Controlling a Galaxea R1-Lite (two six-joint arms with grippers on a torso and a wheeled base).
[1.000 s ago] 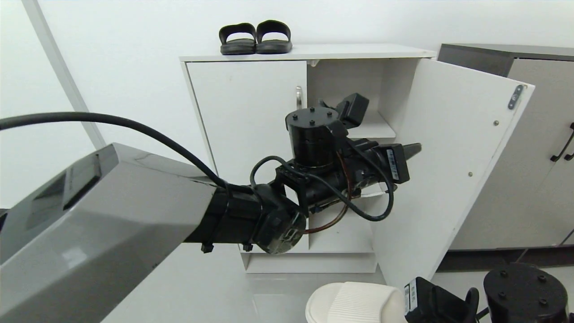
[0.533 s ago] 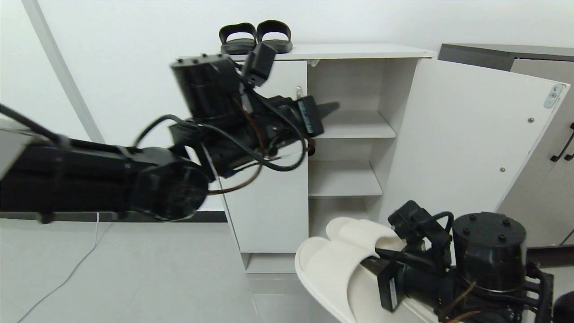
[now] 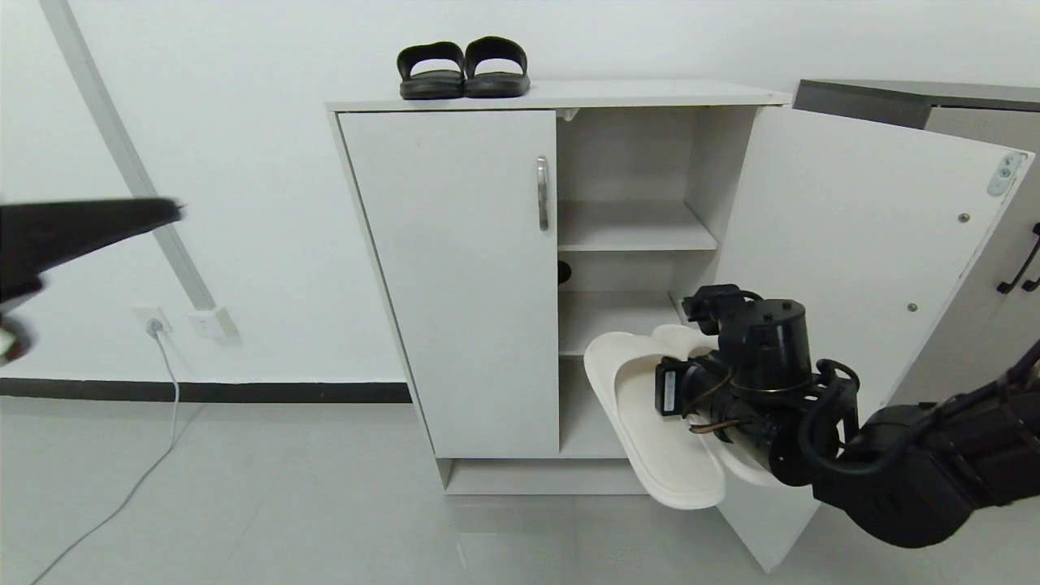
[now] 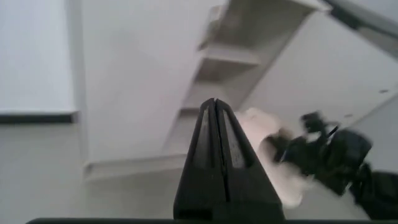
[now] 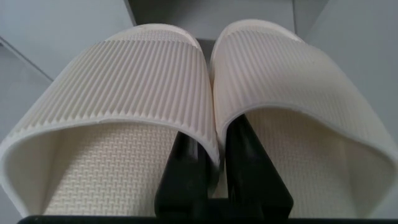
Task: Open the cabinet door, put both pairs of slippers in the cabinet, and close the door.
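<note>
A white cabinet [image 3: 455, 276] stands with its left door closed and its right door [image 3: 837, 268] swung wide, baring the shelves [image 3: 626, 227]. On the cabinet top sits a pair of black slippers [image 3: 463, 69]. My right gripper [image 3: 678, 390] is shut on a pair of white slippers [image 3: 650, 406], held just in front of the lower open shelves. In the right wrist view the gripper [image 5: 208, 146] pinches the slippers' [image 5: 137, 93] two inner sides together. Far to the left of the cabinet my left gripper [image 3: 162, 213] is shut and holds nothing; its closed fingers [image 4: 216, 124] point towards the cabinet [image 4: 143, 81].
A grey cabinet [image 3: 975, 244] stands right behind the open door. A wall socket with a cable [image 3: 154, 325] is low on the wall at the left. Bare grey floor [image 3: 244, 504] lies in front of the cabinet's closed door.
My left arm has swung from in front of the cabinet's opening up and away to the far left. The right arm has risen with the white slippers towards the open shelves. The door opened wider.
</note>
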